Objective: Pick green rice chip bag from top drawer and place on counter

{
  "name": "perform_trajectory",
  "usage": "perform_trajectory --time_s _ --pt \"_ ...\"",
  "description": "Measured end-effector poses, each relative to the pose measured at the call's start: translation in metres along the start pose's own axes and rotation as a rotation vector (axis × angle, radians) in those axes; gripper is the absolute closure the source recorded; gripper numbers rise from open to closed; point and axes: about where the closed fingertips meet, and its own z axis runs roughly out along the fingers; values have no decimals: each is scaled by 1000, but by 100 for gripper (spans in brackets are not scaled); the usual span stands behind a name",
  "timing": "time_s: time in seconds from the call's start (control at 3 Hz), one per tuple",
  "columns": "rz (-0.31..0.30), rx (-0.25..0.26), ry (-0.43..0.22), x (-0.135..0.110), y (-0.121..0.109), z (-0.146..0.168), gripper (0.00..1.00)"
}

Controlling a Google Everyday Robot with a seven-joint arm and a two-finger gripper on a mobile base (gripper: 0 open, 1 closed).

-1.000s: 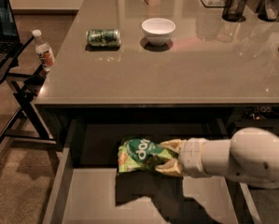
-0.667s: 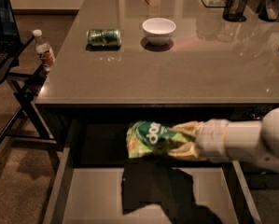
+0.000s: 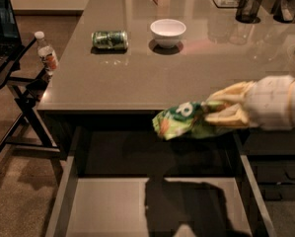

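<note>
My gripper (image 3: pixel 217 114) reaches in from the right, shut on the green rice chip bag (image 3: pixel 179 120). It holds the crinkled bag in the air above the open top drawer (image 3: pixel 107 206), level with the counter's front edge. The counter (image 3: pixel 137 78) lies just behind the bag. The drawer's pale bottom shows only the shadow of the arm and the bag.
On the counter a green can (image 3: pixel 110 39) lies on its side and a white bowl (image 3: pixel 167 32) stands beside it. Dark cups (image 3: pixel 248 6) stand at the back right. A water bottle (image 3: pixel 46 53) and a laptop (image 3: pixel 1 28) sit on a side stand at the left.
The gripper has lifted the bag up out of the drawer, from near its back to the height of the counter's front edge, and drawn it a little to the right.
</note>
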Motion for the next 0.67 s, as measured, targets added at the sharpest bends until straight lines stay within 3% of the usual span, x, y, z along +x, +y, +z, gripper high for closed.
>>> perform_trajectory --time_s 0.33,0.67 --pt "-41 71 -30 -31 -43 -31 100" --pt "-36 68 -29 -32 -44 -29 100"
